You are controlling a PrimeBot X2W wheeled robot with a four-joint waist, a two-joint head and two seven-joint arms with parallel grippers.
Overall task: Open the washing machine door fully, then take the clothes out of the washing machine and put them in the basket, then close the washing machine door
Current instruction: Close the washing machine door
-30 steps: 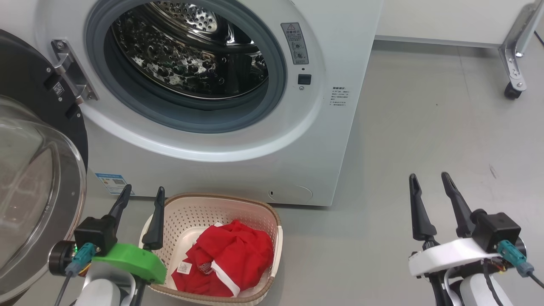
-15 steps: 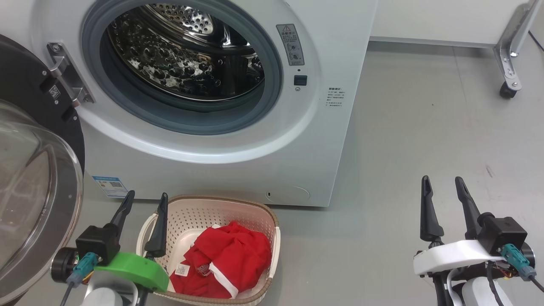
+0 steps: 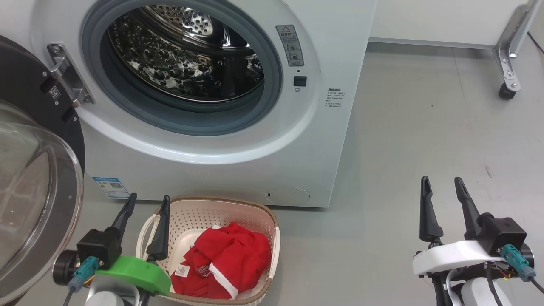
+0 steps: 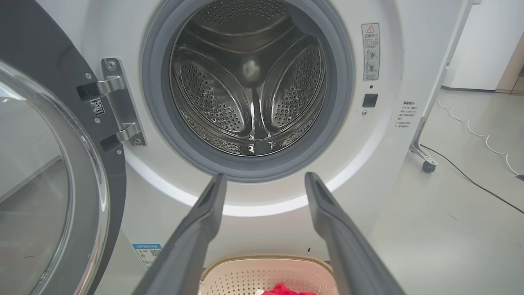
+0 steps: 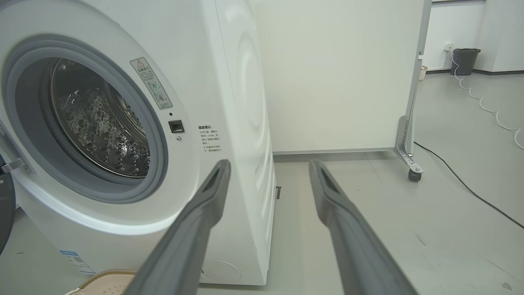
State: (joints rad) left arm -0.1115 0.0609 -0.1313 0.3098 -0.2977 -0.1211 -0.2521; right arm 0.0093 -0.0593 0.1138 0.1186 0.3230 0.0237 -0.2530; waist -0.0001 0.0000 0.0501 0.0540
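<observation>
Only the door closing is judged to be left, so the risks are noted there. The washing machine door [image 3: 36, 178] is hung wide open at the left. The left gripper [image 3: 149, 196] is held on its inner side, between door and basket [image 3: 221, 199]. A push from there would land on the bulging glass, where the long fingers could be skidded off the glossy curve. The basket is set just in front of the washing machine [image 3: 221, 170], under the opening. Whether its rim is cleared by the door's lower edge on the swing cannot be told from the head view, so a knock is possible. A weak push could leave the latch slot [image 3: 300, 80] unengaged.

Both grippers are spread wide and nothing is pinched. The right gripper [image 3: 441, 179] is held over bare floor [image 3: 425, 127], well apart from the machine.

The clothes [image 3: 229, 259] are seen bunched in the basket, bright red with white trim, a small white label turned up at the left. The drum [image 4: 249, 78] is shown as bare perforated steel. The door is seen as a black ring around a clear bowl, carried on a steel hinge [image 3: 70, 72] left of the grey-rimmed hole.
</observation>
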